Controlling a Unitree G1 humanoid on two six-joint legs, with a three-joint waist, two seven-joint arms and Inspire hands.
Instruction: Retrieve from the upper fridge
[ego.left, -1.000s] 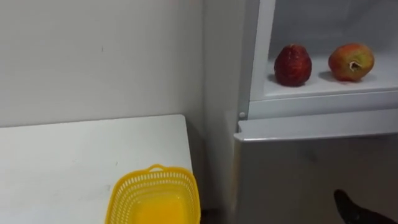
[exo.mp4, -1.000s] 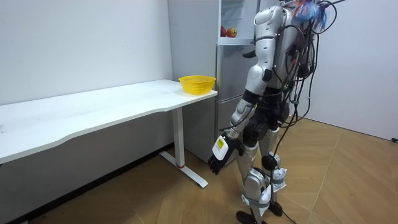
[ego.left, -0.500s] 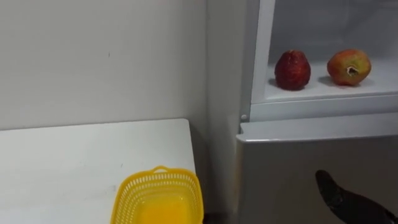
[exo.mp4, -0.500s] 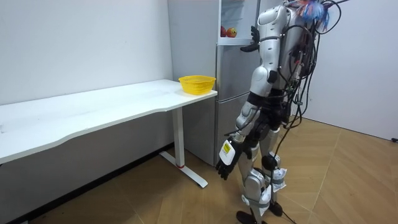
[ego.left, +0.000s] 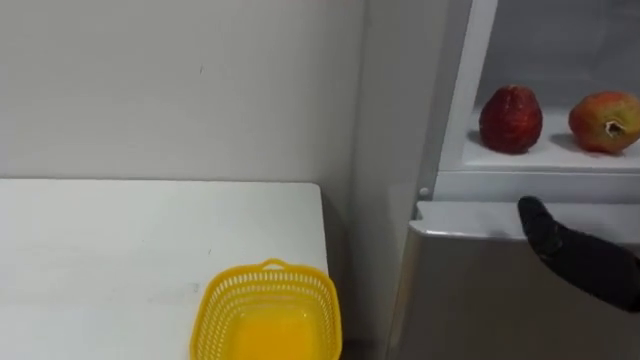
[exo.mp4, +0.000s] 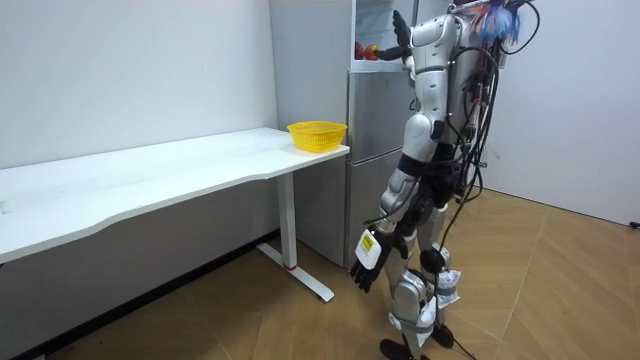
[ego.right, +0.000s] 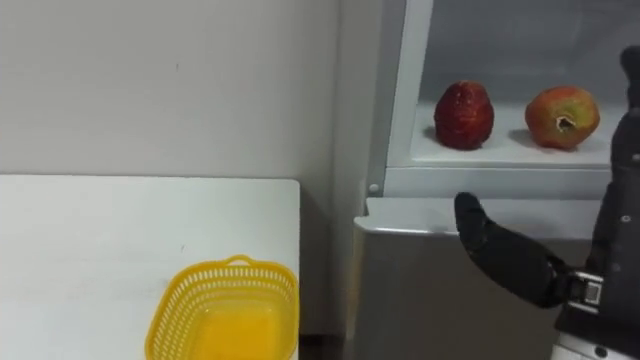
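A dark red fruit (ego.right: 463, 115) and a red-and-yellow fruit (ego.right: 561, 117) sat on the white shelf (ego.right: 500, 150) in the open upper compartment of the fridge (ego.left: 392, 150). The dark red one lay toward the robot's left and the other just to its right, near each other but apart. No hand touched either of them.

Below the shelf's front edge, the right hand (ego.right: 508, 258) was raised in front of the fridge, dark against the grey lower door (ego.right: 420, 300), which was closed. Its fingers were straight and close together, and they held nothing. In the room view they pointed upward at the height of the open compartment, close to the fruit but short of it. The left hand (exo.mp4: 363, 268) hung low beside the robot's thigh, its fingers relaxed and holding nothing.

To the left of the fridge, a yellow mesh basket (ego.left: 267, 272) stood on the white desk (ego.left: 100, 250), near the desk corner closest to the fridge. The desk ran along a pale wall (ego.left: 150, 80).

In the room view the robot stood upright on the wooden floor (exo.mp4: 520, 280), directly before the fridge, with the end of the desk at the room view's left of it.
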